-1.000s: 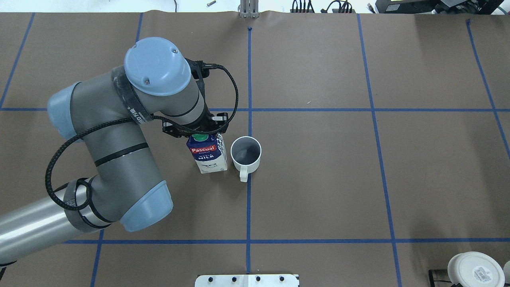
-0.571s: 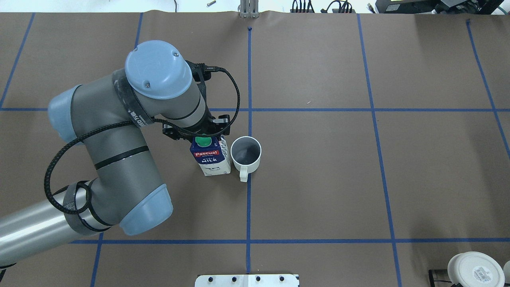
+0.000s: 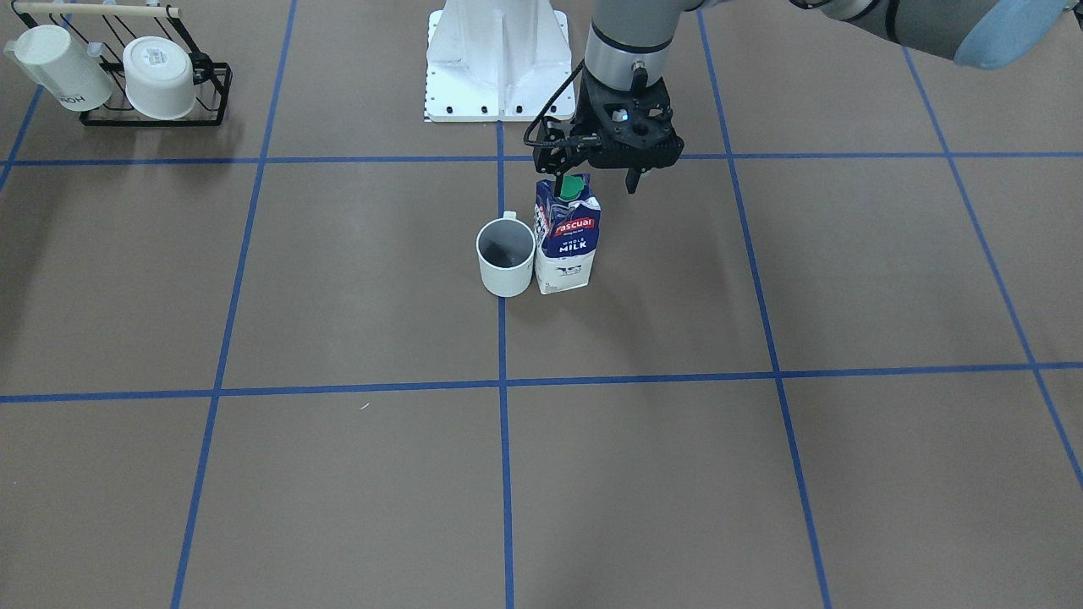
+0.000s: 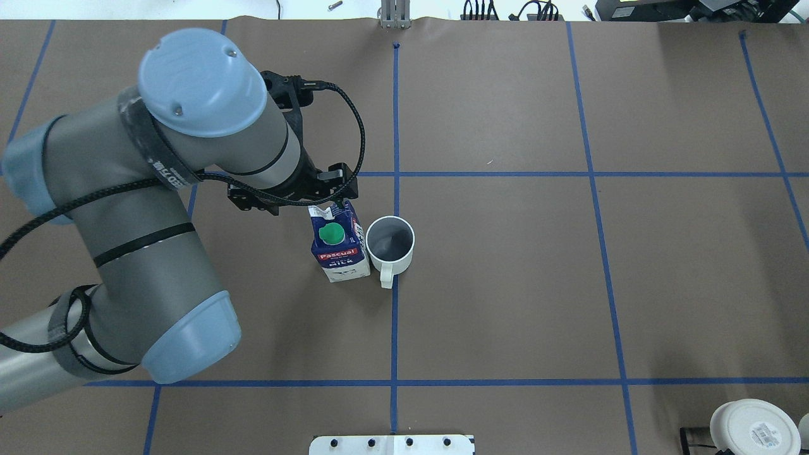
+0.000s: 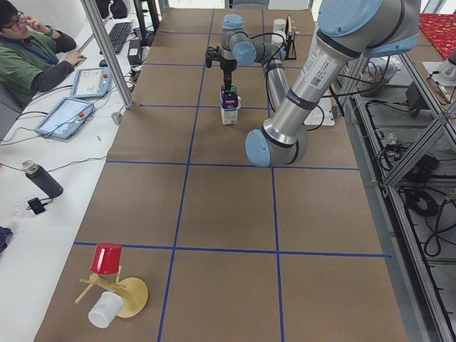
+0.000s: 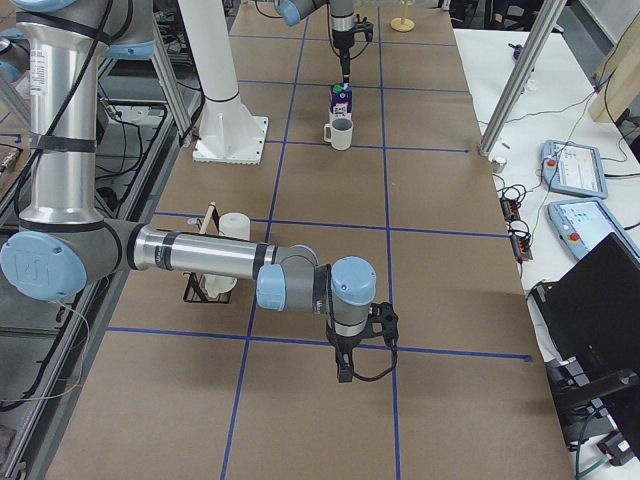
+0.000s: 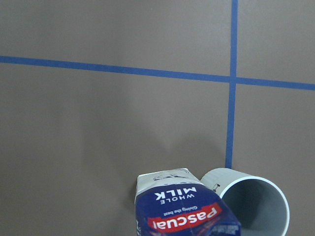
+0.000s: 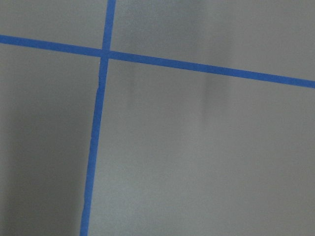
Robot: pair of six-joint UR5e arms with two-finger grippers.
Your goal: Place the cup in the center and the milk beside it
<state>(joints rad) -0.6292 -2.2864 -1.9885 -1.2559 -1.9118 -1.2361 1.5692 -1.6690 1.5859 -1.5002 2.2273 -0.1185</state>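
Note:
The milk (image 4: 339, 249), a blue and white Pascual carton with a green cap, stands upright on the table just left of the centre line. The cup (image 4: 390, 243), a small white mug with a grey inside, stands right beside it on the centre line, handle towards the robot. Both also show in the front view, the milk (image 3: 567, 241) next to the cup (image 3: 506, 258). My left gripper (image 3: 594, 182) is open and empty, hovering above the carton's top and offset from it. My right gripper (image 6: 345, 372) hangs low over bare table far off; whether it is open or shut I cannot tell.
A black wire rack (image 3: 152, 114) holding two other white mugs stands at the table's corner on my right. The white robot base plate (image 3: 499, 68) is at the near edge of the table. A wooden stand with a red cup (image 5: 107, 260) lies at the left end.
The left gripper has let go of the milk, then risen. The carton, tilted before, now stands upright. The cup has not moved.

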